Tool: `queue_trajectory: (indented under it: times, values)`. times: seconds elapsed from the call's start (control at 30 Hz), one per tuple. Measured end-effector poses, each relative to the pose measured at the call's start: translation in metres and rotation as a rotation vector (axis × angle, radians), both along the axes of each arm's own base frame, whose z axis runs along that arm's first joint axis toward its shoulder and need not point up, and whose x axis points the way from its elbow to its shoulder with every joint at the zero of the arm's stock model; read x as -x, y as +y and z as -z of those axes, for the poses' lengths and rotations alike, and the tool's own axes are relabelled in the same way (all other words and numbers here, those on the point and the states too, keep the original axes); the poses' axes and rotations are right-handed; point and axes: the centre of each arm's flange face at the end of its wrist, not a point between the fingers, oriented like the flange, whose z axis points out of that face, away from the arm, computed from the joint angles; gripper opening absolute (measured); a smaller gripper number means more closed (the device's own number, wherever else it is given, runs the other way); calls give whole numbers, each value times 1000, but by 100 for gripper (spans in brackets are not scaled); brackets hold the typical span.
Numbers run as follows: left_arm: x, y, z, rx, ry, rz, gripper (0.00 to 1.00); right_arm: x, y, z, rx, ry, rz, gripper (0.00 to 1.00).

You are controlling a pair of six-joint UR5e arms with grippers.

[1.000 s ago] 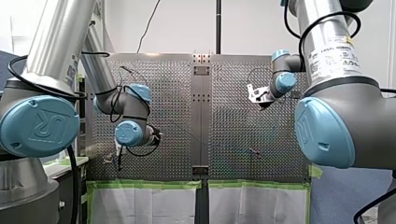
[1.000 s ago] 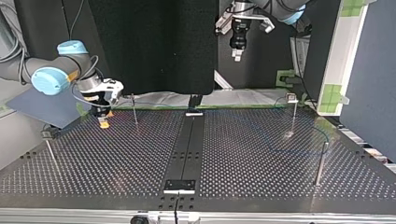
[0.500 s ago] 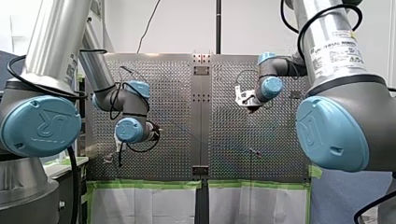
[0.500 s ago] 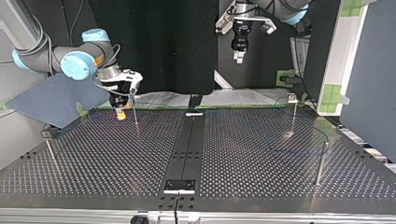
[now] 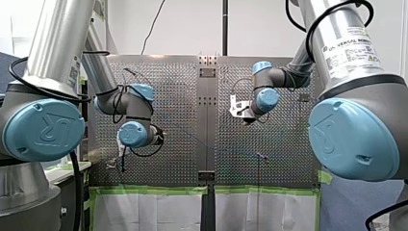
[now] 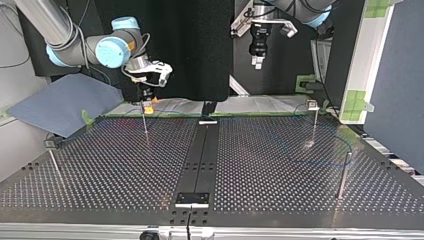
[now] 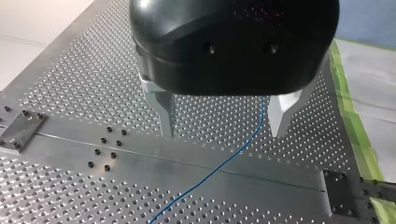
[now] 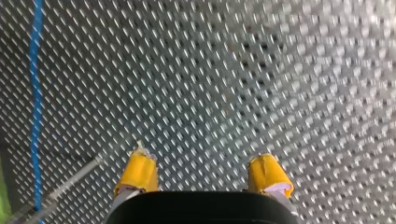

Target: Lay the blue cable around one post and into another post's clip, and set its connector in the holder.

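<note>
- Left gripper: metal fingers apart, empty, above the blue cable.
- Right gripper: yellow pads apart, empty, just beside a thin post.
- Top view: cable loops at three o'clock from the table centre.

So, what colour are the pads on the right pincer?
Yellow pads; the right wrist view shows them best.

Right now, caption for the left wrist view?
Open left gripper hovers over the perforated table, blue cable lying ungripped below.
</note>
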Motion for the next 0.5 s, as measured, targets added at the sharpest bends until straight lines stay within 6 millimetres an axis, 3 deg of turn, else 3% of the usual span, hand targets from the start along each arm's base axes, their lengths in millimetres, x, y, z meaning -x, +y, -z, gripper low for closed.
queue_trajectory:
  times: [0.5]
  values:
    - [-6,5,-1,4,-7,-20,98,-32,73,42,-5,-5,-112,99]
